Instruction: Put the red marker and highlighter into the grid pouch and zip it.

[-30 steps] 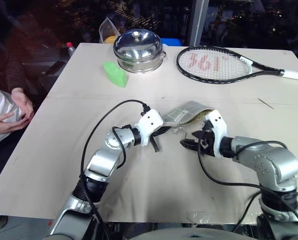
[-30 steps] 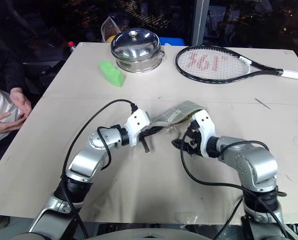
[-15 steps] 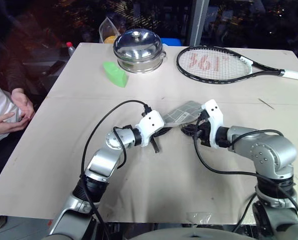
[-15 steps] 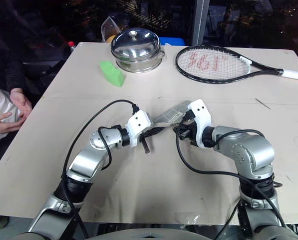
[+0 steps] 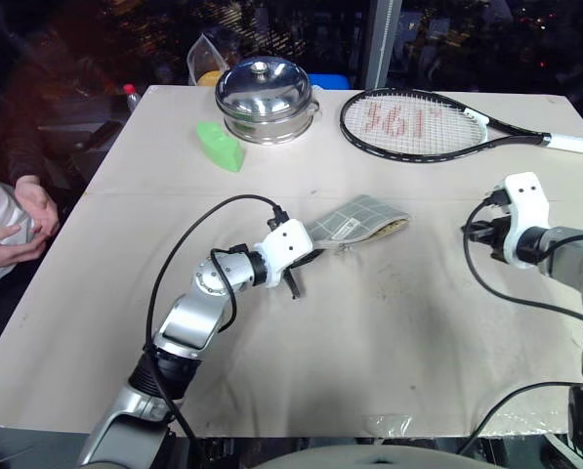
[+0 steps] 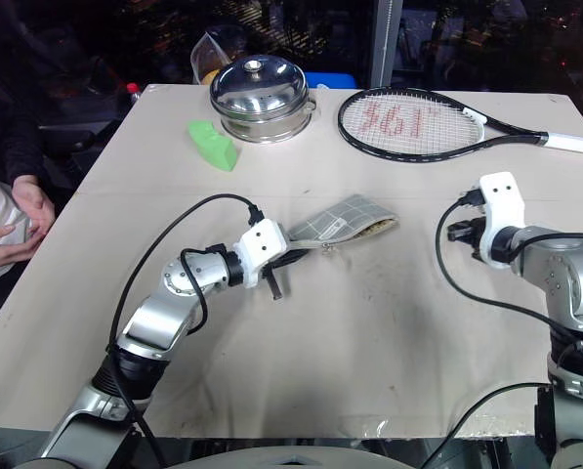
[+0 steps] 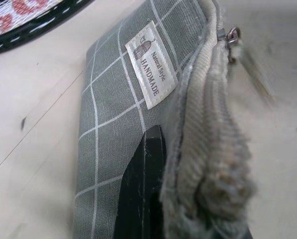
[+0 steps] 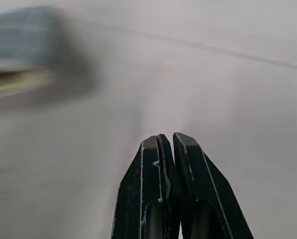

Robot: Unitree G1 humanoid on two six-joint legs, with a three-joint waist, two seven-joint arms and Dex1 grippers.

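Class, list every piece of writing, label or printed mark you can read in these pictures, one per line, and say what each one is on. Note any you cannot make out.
"Natural Style" on the white label sewn to the grid pouch.
"HANDMADE" on the same label, beside a small birdcage drawing.
Red marks on the strings of the racket: too unclear to read for certain.
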